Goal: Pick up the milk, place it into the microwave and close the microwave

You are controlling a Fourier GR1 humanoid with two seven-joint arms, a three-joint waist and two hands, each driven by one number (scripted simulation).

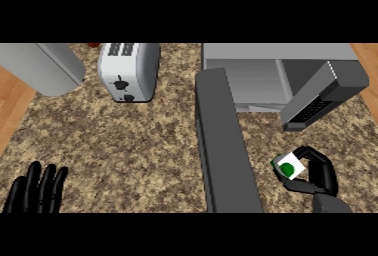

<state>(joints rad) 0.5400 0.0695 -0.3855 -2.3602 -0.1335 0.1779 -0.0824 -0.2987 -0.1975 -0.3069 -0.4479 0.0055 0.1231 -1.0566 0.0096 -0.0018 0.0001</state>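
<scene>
White milk [289, 166] within the curled right robot hand [319, 175]

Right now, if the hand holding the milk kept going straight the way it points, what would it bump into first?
Probably the microwave. The right hand, curled round the milk, points up the view toward its open front, and the counter between looks free. Depth is hard to judge, so it might brush the panel first.
</scene>
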